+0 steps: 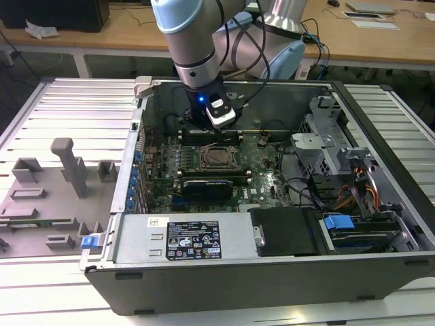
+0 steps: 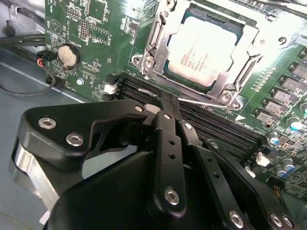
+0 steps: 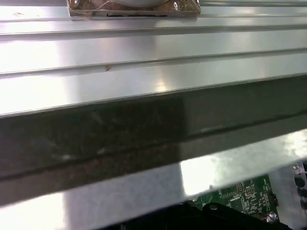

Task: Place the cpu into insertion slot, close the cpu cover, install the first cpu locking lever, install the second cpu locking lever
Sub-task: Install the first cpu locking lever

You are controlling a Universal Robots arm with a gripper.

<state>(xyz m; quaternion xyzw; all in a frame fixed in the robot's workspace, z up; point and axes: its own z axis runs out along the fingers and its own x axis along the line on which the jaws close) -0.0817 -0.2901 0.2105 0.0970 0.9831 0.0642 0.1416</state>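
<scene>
Reaches down from the arm [image 1: 194,41] into the open case [image 1: 272,272], with the gripper [image 1: 206,130] low over the green board [image 2: 105,28]. Has the fingers [image 2: 165,129] pressed together, with no gap to see in the second wrist view. Sets the tips right over the memory slots [image 2: 216,127], at the near end of a thin silvery lever [image 2: 206,103]. Cannot tell whether the tips clamp that lever or only touch it.

Finds the cpu [image 2: 204,48] just beyond the tips, across the memory slots, lying flat in the slot [image 2: 216,15] with its pale top up. Shows the cover [image 2: 154,43] down over the cpu, framing its top through the square window. Runs the lever slanting away from the cover's edge nearest the gripper, out over the memory slots. Puts a round battery [image 2: 68,55] off to one side of the fingers, well apart from the slot.

In the exterior view, places the slot just past the gripper on the camera's side. Catches, in the first wrist view, a ribbed metal table [image 3: 144,48], the case's dark wall and a corner of the board.
</scene>
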